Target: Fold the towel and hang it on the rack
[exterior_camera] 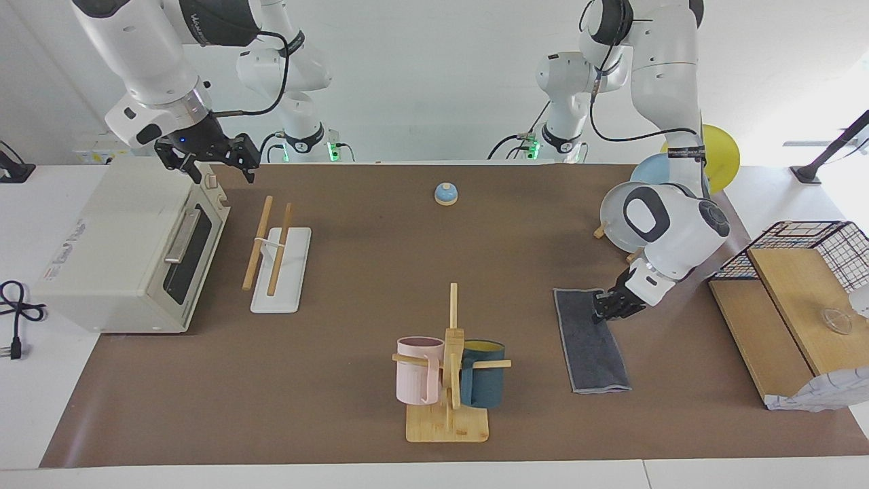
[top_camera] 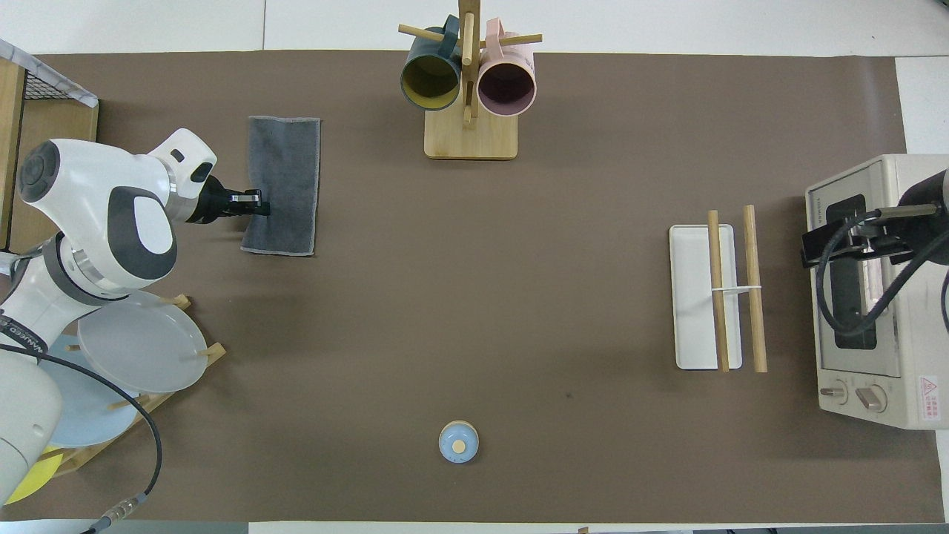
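The towel (exterior_camera: 592, 343) lies flat on the table as a narrow strip, dark grey face up, toward the left arm's end; it also shows in the overhead view (top_camera: 285, 182). My left gripper (exterior_camera: 606, 307) is down at the towel's long edge, on the side toward the left arm's end, touching it (top_camera: 253, 204). The rack (exterior_camera: 280, 268), two light-wood rods on a white base, stands toward the right arm's end beside the toaster oven (top_camera: 730, 297). My right gripper (exterior_camera: 220, 163) is open and empty, raised over the oven's corner, and waits there.
A toaster oven (exterior_camera: 122, 248) stands at the right arm's end. A bamboo mug tree (exterior_camera: 449, 380) with pink and teal mugs stands mid-table, farther from the robots. A small blue bell (exterior_camera: 446, 194) is near the robots. A plate stand (top_camera: 141, 348) and a wooden board with a wire basket (exterior_camera: 787, 305) are at the left arm's end.
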You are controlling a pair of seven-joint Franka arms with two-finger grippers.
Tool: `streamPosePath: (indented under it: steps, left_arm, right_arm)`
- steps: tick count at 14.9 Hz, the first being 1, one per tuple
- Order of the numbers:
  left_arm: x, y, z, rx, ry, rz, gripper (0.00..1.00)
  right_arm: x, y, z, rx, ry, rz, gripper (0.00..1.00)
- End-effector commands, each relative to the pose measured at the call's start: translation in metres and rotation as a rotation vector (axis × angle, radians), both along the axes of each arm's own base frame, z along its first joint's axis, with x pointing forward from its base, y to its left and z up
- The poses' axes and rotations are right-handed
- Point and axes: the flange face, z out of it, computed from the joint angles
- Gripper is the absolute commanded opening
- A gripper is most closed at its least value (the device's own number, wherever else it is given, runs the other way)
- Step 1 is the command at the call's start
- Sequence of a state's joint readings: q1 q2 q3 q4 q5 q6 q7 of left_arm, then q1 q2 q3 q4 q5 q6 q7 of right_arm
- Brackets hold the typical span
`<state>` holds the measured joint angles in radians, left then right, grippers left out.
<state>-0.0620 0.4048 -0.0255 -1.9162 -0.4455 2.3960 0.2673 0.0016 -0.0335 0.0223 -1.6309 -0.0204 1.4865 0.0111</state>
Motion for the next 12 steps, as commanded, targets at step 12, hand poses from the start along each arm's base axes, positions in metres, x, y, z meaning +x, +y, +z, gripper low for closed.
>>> streamPosePath:
  steps: [12]
  left_arm:
    - [0.011,-0.065,0.166,-0.103,0.276,0.578,0.00]
  right_arm:
    - [-0.022,0.007,-0.014,0.111,0.046,-0.013,1.00]
